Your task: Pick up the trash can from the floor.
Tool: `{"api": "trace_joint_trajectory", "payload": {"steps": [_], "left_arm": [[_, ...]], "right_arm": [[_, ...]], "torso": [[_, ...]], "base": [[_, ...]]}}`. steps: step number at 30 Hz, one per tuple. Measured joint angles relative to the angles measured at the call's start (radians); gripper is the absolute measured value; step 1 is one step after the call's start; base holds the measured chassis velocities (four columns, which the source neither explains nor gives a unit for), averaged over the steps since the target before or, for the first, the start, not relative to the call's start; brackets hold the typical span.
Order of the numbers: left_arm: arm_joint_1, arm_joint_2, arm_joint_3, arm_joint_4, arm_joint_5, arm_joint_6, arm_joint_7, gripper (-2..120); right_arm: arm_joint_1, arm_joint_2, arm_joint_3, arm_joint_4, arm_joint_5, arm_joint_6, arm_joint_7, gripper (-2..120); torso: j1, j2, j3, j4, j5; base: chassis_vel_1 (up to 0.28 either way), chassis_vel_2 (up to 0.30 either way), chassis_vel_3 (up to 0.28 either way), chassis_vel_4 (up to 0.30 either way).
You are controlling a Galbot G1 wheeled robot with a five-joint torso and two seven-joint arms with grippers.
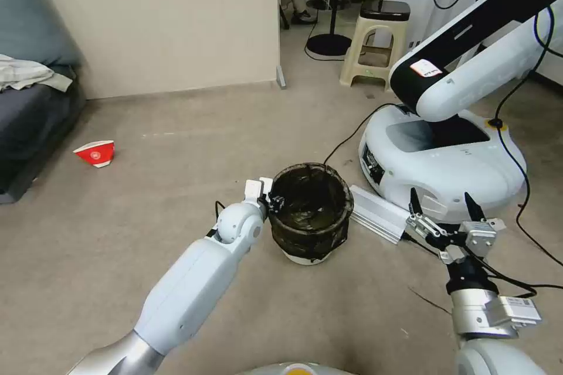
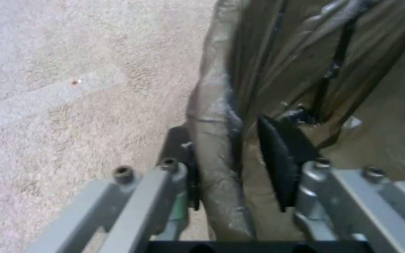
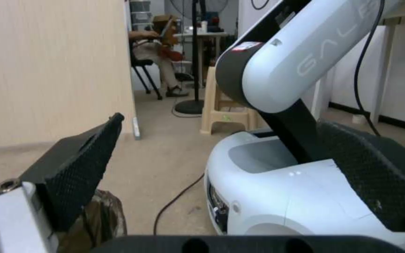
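Left claw [image 2: 240,165] straddling the trash can [image 1: 309,211] rim, closing on it | can sitting on the floor [image 1: 176,187], lift pending | right claw [image 1: 444,206] idling wide

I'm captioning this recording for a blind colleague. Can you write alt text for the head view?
The left gripper is closing on the near-left rim of the trash can, a bag-lined bin standing on the floor. The right gripper hovers open to the bin's right, in front of another robot's white base; a red paper cup lies far left.
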Motion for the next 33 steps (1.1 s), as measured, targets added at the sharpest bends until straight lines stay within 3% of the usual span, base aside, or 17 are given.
{"api": "trace_joint_trajectory", "payload": {"steps": [5,23,33], "left_arm": [[0.004,-0.001,-0.003,0.003,0.002,-0.002,0.006,9],[0.021,0.007,-0.048,-0.038,-0.002,0.008,0.005,7],[0.036,0.022,-0.111,-0.107,-0.032,0.005,0.0,2]], "right_arm": [[0.0,0.0,-0.001,-0.002,-0.001,0.001,0.0,100],[0.0,0.001,-0.003,-0.005,-0.004,0.004,0.0,100],[0.0,-0.001,-0.002,-0.004,-0.006,0.003,0.001,100]], "torso": [[0.0,0.0,0.0,-0.0003,-0.0004],[0.0,0.0,0.001,-0.0006,-0.0007],[0.0,0.0,0.0,-0.0001,-0.0004]], "base": [[0.0,0.0,0.0,0.0],[0.0,0.0,0.0,0.0],[0.0,0.0,0.0,0.0]]}}
